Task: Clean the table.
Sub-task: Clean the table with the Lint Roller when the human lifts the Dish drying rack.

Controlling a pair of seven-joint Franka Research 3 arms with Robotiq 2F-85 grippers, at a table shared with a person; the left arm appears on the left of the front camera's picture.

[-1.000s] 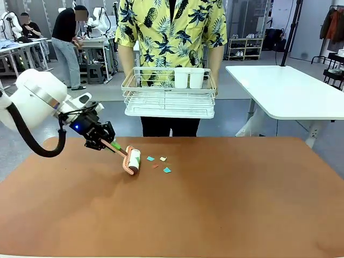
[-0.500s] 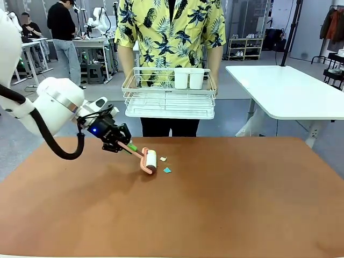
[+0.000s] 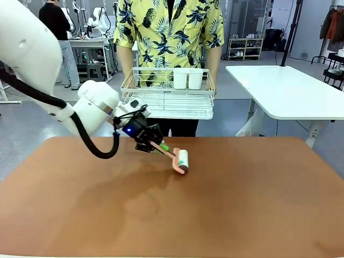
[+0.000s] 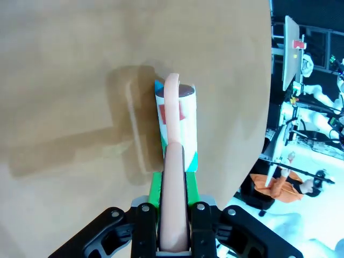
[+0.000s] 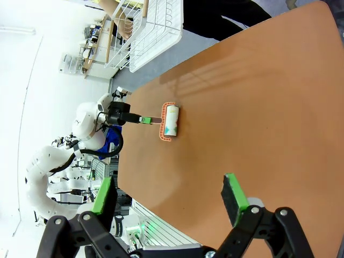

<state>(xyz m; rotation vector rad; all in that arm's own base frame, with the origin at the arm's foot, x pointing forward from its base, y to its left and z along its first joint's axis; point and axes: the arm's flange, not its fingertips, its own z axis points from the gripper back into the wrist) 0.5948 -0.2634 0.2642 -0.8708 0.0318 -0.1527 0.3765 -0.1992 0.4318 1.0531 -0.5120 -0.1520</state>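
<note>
While the roller is down: left gripper [image 3: 153,144] pinches the end of the pink-handled lint roller with the white sticky drum [image 3: 181,160], pads pressed tight on the handle. The drum sits on the wide matte terracotta table [image 3: 226,209], just below frame centre.
Drum: the left wrist view shows red, teal and blue paper scraps [image 4: 183,111] stuck to it, so the catch looks made!
Right gripper [image 5: 167,198]: fingers spread wide, holding nothing, at the bottom of its own view above the table.
Risk, grip: long handle, pinched at one end. Push down hard and it could twist in the pads, tipping the drum onto one edge.
Risk, scraps: a skid instead of a roll could smear them back off.
Risk, rack: the person's white wire rack [image 3: 167,99] with two white cups [image 3: 188,78] hangs upper middle, close behind the arm. A high lift could clip it.
</note>
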